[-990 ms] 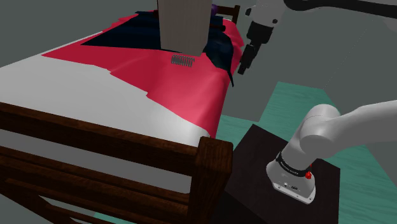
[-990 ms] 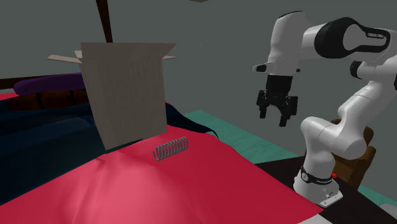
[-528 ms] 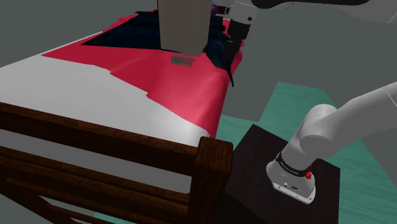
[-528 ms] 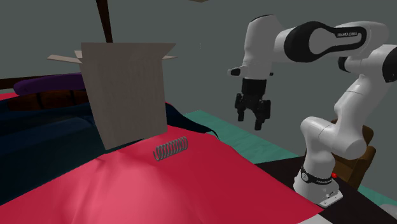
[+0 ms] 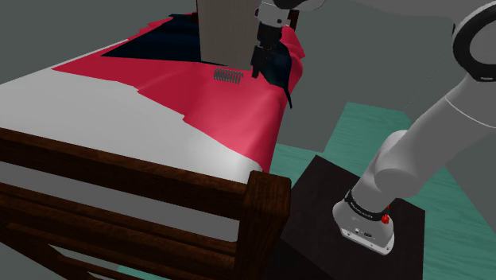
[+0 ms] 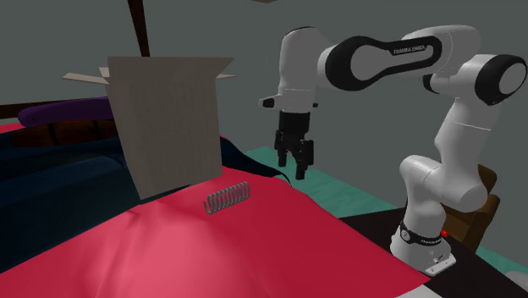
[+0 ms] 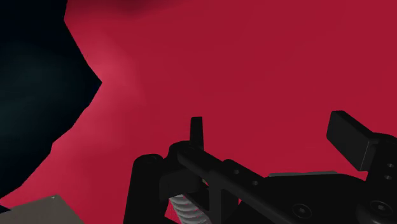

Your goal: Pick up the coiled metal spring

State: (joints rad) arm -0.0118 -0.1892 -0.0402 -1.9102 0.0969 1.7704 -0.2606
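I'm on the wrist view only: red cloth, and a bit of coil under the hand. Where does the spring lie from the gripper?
Observer: In the shoulder view the spring lies on the red cover, just left of the gripper and apart from it.
Operator: Are the fingers touching the cover?
Observer: No. In the second exterior view they hang open in the air above it.
Operator: Anything close to the spring?
Observer: A tall beige box with open flaps stands right behind it.
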